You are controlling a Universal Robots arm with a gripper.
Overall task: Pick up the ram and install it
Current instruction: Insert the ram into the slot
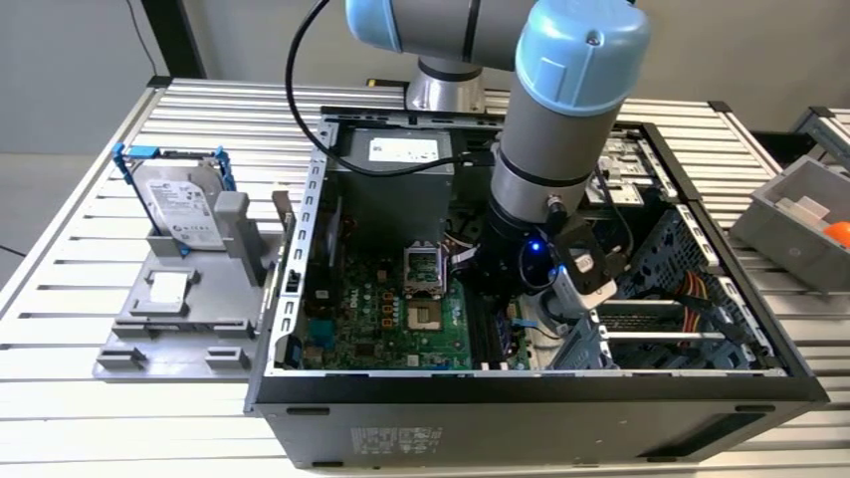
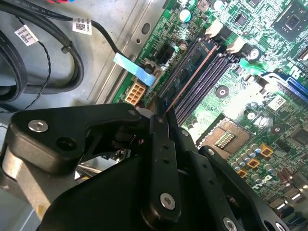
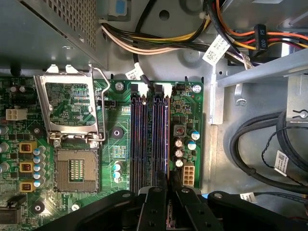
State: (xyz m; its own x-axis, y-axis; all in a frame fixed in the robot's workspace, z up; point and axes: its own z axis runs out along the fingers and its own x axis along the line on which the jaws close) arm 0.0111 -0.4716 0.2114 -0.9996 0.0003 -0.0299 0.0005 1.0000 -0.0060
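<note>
The ram (image 2: pixel 190 72) shows edge-on in the second wrist view as a thin strip with a copper-coloured edge, standing in or just above one of the dark memory slots (image 2: pixel 204 79) of the motherboard (image 2: pixel 269 120). Its long axis runs along the slot's length, one end toward the white slot latches (image 2: pixel 236 44) and the other under the black fingers (image 2: pixel 161 130). In the first wrist view the same pair of slots (image 3: pixel 149 137) runs straight away from the end effector (image 3: pixel 166 192), and the stick's narrow edge lies lengthwise in the slot nearer the small capacitors (image 3: pixel 185 144).

The end effector is closed on the ram, its two black fingers pressed flat against each other around the stick's near end.

Beside the slots on the green board sit the open processor socket (image 3: pixel 74 168) with its metal frame lifted (image 3: pixel 70 103), and a white power connector (image 3: pixel 187 174). Black cables (image 3: pixel 260 154) loop along the grey metal case floor next to the board.

In the exterior view the arm (image 1: pixel 564 119) reaches down into the open computer case (image 1: pixel 531 388), which lies on its side on a slatted metal surface (image 1: pixel 80 299). Toward the exterior view's left, outside the case, a silver hard drive in a blue frame (image 1: pixel 179 204) leans in a grey holder (image 1: pixel 173 329). A grey bin (image 1: pixel 797 214) stands at the exterior view's right.
</note>
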